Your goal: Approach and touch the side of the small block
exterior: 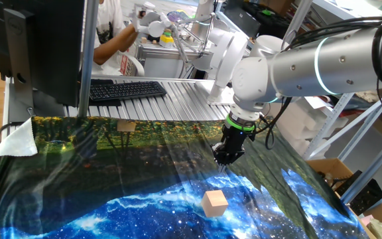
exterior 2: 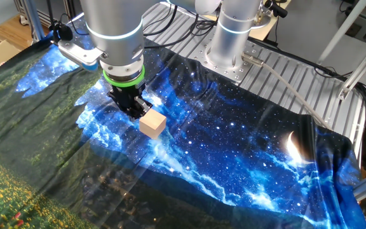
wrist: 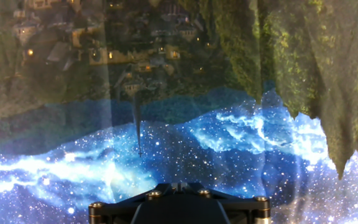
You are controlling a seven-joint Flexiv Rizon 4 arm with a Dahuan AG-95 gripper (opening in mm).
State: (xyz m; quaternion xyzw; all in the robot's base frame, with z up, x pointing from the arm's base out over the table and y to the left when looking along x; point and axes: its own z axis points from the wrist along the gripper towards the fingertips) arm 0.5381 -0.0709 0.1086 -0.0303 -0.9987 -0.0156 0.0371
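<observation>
The small block (exterior: 214,202) is a plain tan cube on the blue starry part of the printed cloth (exterior: 111,199). It also shows in the other fixed view (exterior 2: 152,124). My gripper (exterior: 227,159) hangs tip-down just behind the block, its dark fingers drawn together to a point and holding nothing. In the other fixed view the gripper (exterior 2: 133,108) is right beside the block's upper left edge. One fixed view shows a short gap of cloth between tip and block. The hand view shows only cloth and the gripper's black body (wrist: 178,205); the block is out of that view.
A flat tan patch (exterior: 126,126) lies at the cloth's far edge. A keyboard (exterior: 126,88) and a monitor (exterior: 38,46) stand on the ribbed metal table behind. The arm's base (exterior 2: 227,38) is at the back. A cardboard box (exterior: 330,171) sits off the table's right side.
</observation>
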